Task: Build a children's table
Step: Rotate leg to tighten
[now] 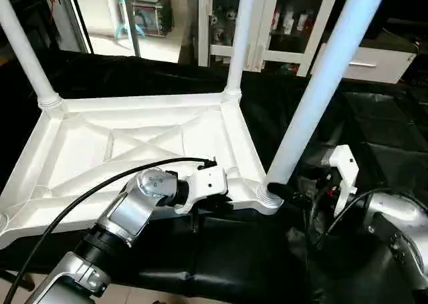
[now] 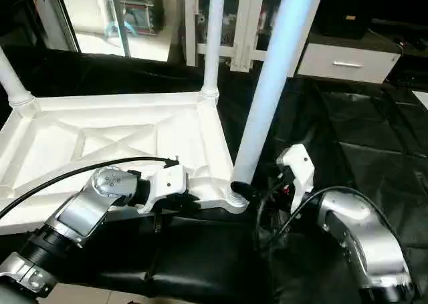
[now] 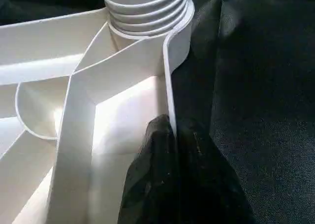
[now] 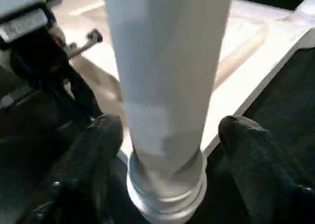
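The children's table lies upside down on a black cloth, its ribbed white top (image 1: 134,143) facing up. Three white legs stand in its corner sockets: one at the far left (image 1: 23,50), one at the far middle (image 1: 239,37), and one at the near right corner (image 1: 321,90). My left gripper (image 3: 170,130) is shut on the top's thin side rim (image 3: 167,76), just short of the near right socket (image 3: 147,12). My right gripper (image 4: 170,135) is open around the base of the near right leg (image 4: 167,86). One finger stands on each side of that leg, with a gap showing beside the right finger (image 4: 256,165).
A white cabinet with glass doors (image 1: 267,23) and a white drawer unit (image 1: 368,63) stand behind the work. The black cloth (image 1: 381,143) spreads out to the right. A black cable (image 1: 87,190) runs along my left forearm over the table top.
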Controlling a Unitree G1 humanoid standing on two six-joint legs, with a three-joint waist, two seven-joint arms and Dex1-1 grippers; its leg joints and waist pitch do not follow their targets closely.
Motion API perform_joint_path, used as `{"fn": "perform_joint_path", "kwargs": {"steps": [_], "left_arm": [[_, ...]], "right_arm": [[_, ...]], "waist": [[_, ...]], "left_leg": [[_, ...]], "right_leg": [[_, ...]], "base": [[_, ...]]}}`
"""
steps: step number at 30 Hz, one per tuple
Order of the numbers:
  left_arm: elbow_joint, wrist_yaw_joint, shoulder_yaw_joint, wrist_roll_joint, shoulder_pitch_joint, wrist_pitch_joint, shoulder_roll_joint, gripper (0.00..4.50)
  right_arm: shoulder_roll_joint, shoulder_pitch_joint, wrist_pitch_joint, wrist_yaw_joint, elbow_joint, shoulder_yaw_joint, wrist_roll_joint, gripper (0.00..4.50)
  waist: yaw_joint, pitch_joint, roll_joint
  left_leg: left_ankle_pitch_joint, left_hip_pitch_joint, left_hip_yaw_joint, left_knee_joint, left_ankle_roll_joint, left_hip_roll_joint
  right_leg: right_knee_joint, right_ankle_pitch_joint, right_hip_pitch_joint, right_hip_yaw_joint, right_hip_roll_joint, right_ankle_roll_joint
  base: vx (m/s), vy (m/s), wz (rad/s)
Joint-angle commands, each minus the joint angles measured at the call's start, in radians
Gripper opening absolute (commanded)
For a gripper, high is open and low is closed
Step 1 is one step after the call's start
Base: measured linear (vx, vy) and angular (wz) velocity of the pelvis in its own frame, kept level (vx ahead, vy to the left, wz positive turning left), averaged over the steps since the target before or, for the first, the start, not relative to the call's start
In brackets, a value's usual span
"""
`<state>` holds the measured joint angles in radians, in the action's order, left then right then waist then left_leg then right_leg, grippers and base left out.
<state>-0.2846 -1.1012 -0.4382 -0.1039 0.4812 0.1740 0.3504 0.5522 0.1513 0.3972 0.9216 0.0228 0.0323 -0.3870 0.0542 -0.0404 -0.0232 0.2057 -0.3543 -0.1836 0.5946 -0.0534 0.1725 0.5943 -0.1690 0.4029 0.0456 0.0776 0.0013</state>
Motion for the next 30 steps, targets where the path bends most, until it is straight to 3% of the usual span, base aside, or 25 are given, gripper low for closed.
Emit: {"fn": "perform_joint_path", "kwargs": {"steps": [1, 3, 4, 6, 7, 11, 13, 26, 28, 30], "left_arm": [[-0.011, -0.024, -0.037, -0.006, -0.009, -0.020, 0.002, 0.00], [-0.012, -0.025, -0.038, -0.006, -0.008, -0.021, 0.001, 0.00], [-0.012, -0.027, -0.040, -0.007, -0.006, -0.023, 0.002, 0.00], [-0.012, -0.027, -0.040, -0.007, -0.006, -0.023, 0.002, 0.00], [-0.012, -0.028, -0.041, -0.007, -0.004, -0.024, 0.001, 0.00], [-0.012, -0.033, -0.042, -0.007, -0.001, -0.029, 0.003, 0.00], [-0.016, -0.041, -0.046, -0.009, 0.006, -0.039, 0.008, 0.00], [-0.024, -0.056, -0.050, -0.012, 0.020, -0.040, 0.022, 0.00], [-0.032, -0.039, -0.043, -0.018, 0.028, -0.019, 0.015, 0.00], [-0.046, 0.004, -0.019, -0.009, 0.041, 0.049, -0.019, 0.00]], "right_arm": [[0.015, 0.031, -0.030, 0.050, -0.056, 0.030, 0.019, 3.07], [0.015, 0.036, -0.035, 0.057, -0.067, 0.034, 0.020, 2.97], [0.015, 0.047, -0.045, 0.080, -0.088, 0.045, 0.024, 2.90], [0.015, 0.047, -0.045, 0.080, -0.088, 0.045, 0.024, 2.76], [0.017, 0.057, -0.059, 0.104, -0.110, 0.057, 0.035, 2.57], [0.023, 0.070, -0.081, 0.137, -0.140, 0.074, 0.048, 2.25], [0.030, 0.096, -0.122, 0.186, -0.194, 0.095, 0.064, 2.06], [0.043, 0.143, -0.187, 0.292, -0.301, 0.134, 0.094, 1.91], [0.027, 0.153, -0.205, 0.243, -0.331, 0.124, 0.116, 1.91], [-0.019, 0.180, -0.227, 0.042, -0.405, 0.095, 0.185, 1.91]], "waist": [[0.000, 0.047, -0.019], [0.005, 0.049, -0.020], [0.005, 0.049, -0.028], [0.006, 0.049, -0.024], [0.006, 0.049, -0.028], [0.008, 0.049, -0.028], [0.007, 0.049, -0.034], [0.008, 0.050, -0.032], [0.008, 0.050, -0.032], [0.003, 0.047, -0.032]], "left_leg": [[0.208, 0.001, 0.019, -0.073, 0.058, 0.057], [0.197, 0.002, 0.018, -0.073, 0.061, 0.058], [0.188, 0.000, 0.018, -0.073, 0.065, 0.058], [0.188, 0.001, 0.018, -0.072, 0.066, 0.059], [0.187, 0.000, 0.018, -0.072, 0.066, 0.058], [0.187, 0.001, 0.018, -0.072, 0.067, 0.058], [0.188, -0.001, 0.018, -0.072, 0.070, 0.058], [0.203, 0.002, 0.019, -0.072, 0.066, 0.060], [0.198, 0.004, 0.018, -0.072, 0.063, 0.061], [0.213, 0.002, 0.017, -0.074, 0.052, 0.058]], "right_leg": [[-0.078, -0.340, -0.038, -0.040, 0.070, -0.186], [-0.076, -0.321, -0.039, -0.041, 0.070, -0.189], [-0.073, -0.308, -0.040, -0.040, 0.070, -0.191], [-0.073, -0.309, -0.039, -0.040, 0.071, -0.194], [-0.073, -0.312, -0.041, -0.040, 0.071, -0.190], [-0.074, -0.323, -0.040, -0.040, 0.072, -0.190], [-0.073, -0.323, -0.039, -0.038, 0.072, -0.193], [-0.069, -0.295, -0.041, -0.038, 0.071, -0.215], [-0.068, -0.285, -0.039, -0.038, 0.071, -0.221], [-0.073, -0.319, -0.038, -0.038, 0.070, -0.215]], "base": [[0.000, 0.000, 0.00], [0.000, 0.000, 0.00], [0.000, 0.000, 0.00], [0.000, 0.000, 0.00], [0.000, 0.000, 0.00], [0.000, 0.000, 0.00], [0.000, 0.000, 0.00], [0.000, 0.000, 0.00], [0.000, 0.000, 0.00], [0.000, 0.000, 0.00]]}}
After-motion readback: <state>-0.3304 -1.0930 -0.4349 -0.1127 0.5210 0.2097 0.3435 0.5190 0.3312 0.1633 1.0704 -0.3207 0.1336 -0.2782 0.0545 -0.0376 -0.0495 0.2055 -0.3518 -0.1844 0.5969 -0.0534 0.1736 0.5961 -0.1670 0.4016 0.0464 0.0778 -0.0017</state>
